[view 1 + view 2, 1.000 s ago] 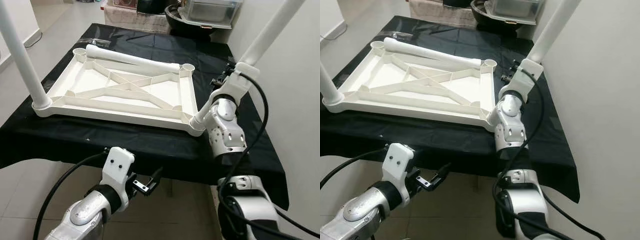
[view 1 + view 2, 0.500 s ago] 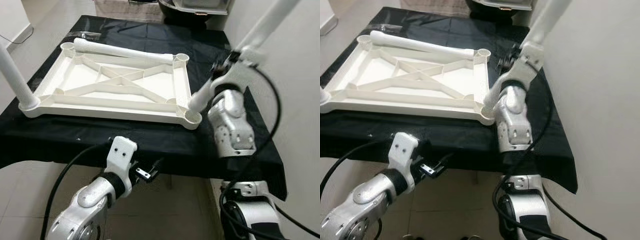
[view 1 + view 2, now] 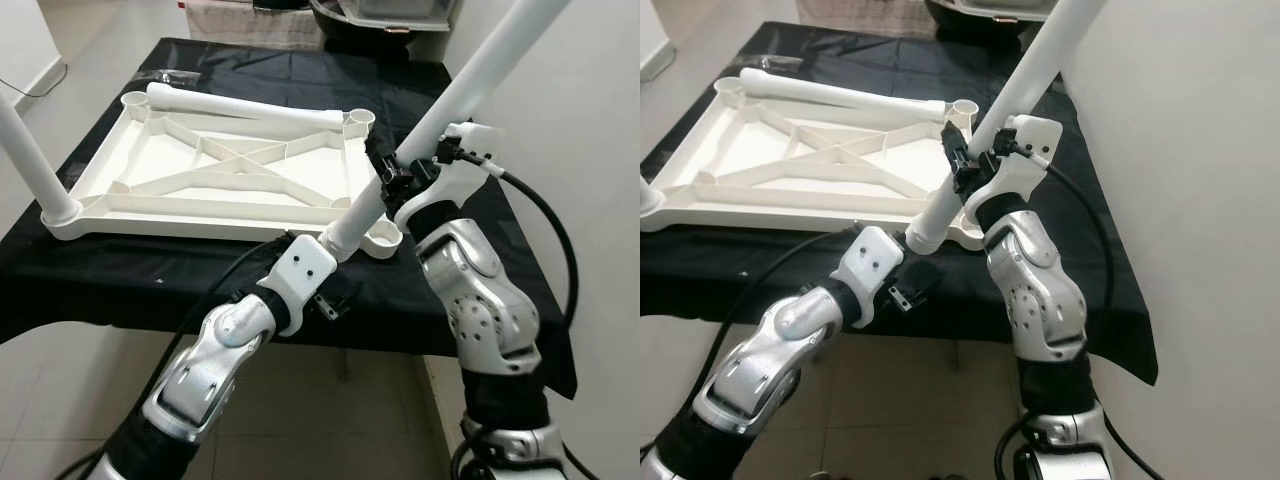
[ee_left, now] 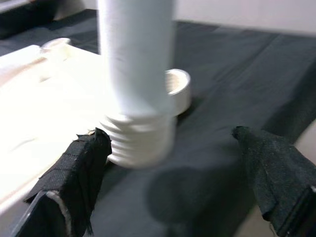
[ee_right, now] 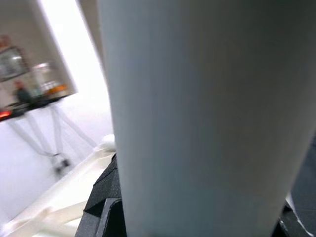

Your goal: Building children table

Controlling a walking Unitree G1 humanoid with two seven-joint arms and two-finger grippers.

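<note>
Left eye view: right gripper (image 3: 392,178) on table leg (image 3: 440,115)

The held leg (image 3: 440,110) runs off the top edge; its threaded end looks blurred.

Both arms are jointed shells of brushed silver metal dotted with small dark screw holes, with black bands at the joints. Behind the left gripper (image 3: 325,300) and the right gripper (image 3: 392,180) sits a boxy white wrist housing, and a thick black cable loops back from each. Black, fabric-like padding covers the fingers (image 4: 74,173).
</note>
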